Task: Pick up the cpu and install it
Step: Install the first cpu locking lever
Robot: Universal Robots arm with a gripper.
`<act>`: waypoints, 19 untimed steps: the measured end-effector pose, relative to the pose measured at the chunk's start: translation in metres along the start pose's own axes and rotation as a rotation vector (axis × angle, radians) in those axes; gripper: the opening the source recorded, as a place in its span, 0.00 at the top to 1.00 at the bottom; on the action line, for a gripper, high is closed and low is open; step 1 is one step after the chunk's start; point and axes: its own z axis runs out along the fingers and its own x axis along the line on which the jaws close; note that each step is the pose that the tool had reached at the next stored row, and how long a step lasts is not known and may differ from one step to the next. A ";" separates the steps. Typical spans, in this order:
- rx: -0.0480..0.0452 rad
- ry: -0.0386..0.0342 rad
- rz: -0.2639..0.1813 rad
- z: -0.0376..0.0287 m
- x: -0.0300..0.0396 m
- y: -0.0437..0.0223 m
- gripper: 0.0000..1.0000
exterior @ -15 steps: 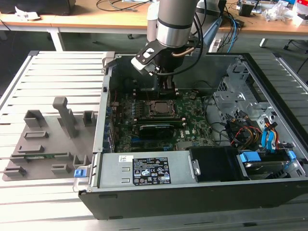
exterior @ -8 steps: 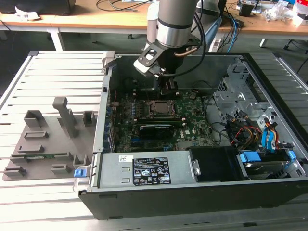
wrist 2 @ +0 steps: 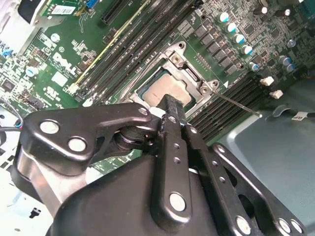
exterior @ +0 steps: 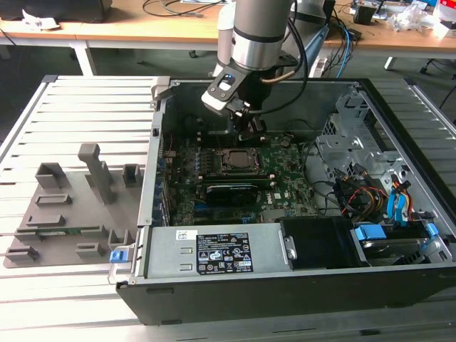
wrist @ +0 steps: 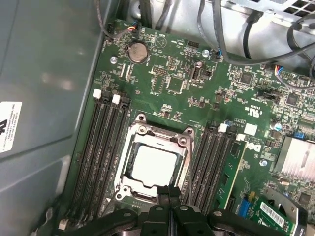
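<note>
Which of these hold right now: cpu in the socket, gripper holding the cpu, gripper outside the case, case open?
1. The cpu lies in the socket: true.
2. The gripper holds the cpu: false; it is shut on nothing, by the socket's edge.
3. The gripper hangs outside the case: false; it is inside, above the motherboard.
4. The case lies open, its inside showing: true.

Matt silvery metal cpu (wrist: 153,166); glossy black claw (wrist 2: 171,105).
</note>
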 end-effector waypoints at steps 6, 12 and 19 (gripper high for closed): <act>-0.0013 -0.0045 -0.094 0.0000 0.0000 0.0000 0.89; -0.0025 -0.0089 -0.185 0.0000 0.0000 0.0000 0.89; -0.0042 -0.0150 -0.309 0.0000 0.0000 0.0000 0.89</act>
